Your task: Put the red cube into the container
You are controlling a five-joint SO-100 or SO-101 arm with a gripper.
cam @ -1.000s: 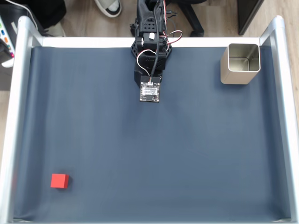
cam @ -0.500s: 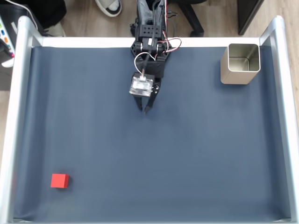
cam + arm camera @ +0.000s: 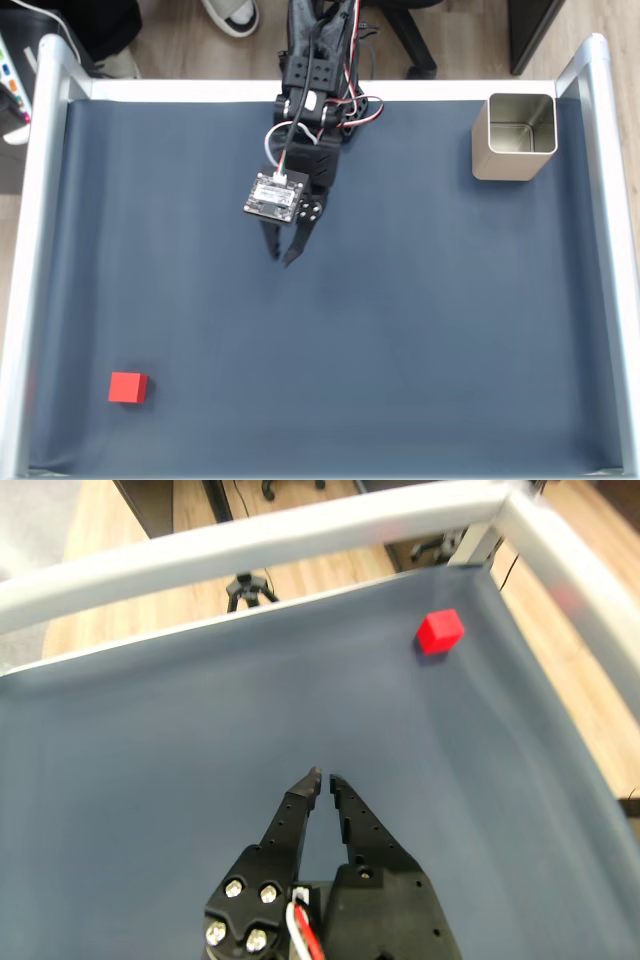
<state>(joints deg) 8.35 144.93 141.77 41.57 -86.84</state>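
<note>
Your gripper [image 3: 283, 255] hangs over the dark blue mat [image 3: 400, 330] in the fixed view, a little below the arm's base and left of centre, its fingers pointing down and slightly left in that picture. In the wrist view the gripper [image 3: 323, 777] has its two tips nearly together, a thin sliver of mat showing between them; the jaws are all but closed and they grasp nothing.

Your red cube [image 3: 128, 387] sits flat on the mat near the lower left corner in the fixed view, well apart from the gripper. Its faces are equal, so it has no long axis; its edges run close to parallel with the table's rails [image 3: 30, 250]. In the wrist view the red cube [image 3: 440, 631] lies up and to the right of the fingertips, near the corner where two pale rails meet, with one corner turned toward the camera.

Your container [image 3: 515, 137] stands upright in the upper right corner in the fixed view, open mouth up, near the right rail and across the mat from the cube. Its interior appears empty.
</note>
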